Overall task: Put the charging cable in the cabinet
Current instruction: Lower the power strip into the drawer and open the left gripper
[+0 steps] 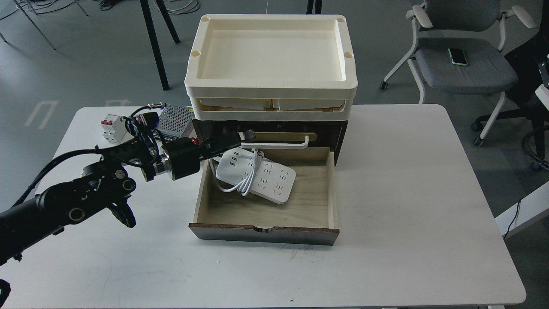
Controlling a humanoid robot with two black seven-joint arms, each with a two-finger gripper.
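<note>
Counter (407,206): white, with rounded corners; it carries everything here.
Cabinet (266,128): dark brown box at the middle of the counter's far edge, its drawer (261,214) pulled out toward the near edge and wide open. The drawer's inside is pale wood and its front is dark.
Handle (283,145): white bar on a brass plate, on the cabinet face just above the open drawer.
Cable (261,176): flat white power strip lying inside the drawer, in its far left part, tilted at an angle. Its thick white cord is looped over the strip and along its left side.
Left arm: comes in from the left edge and reaches across to the far left corner of the drawer.
Left tool (240,136): dark and slim, at the cabinet face just above the cable's far end. I cannot tell how far it is open, nor whether it has hold of anything.
Right tool: not in sight.
Trays (270,92): cream plastic, stacked on top of the cabinet.
Breaker (112,128): small, white with red switches, near the far left corner of the counter.
Metal box (176,118): perforated, just right of the breaker, beside the cabinet.
</note>
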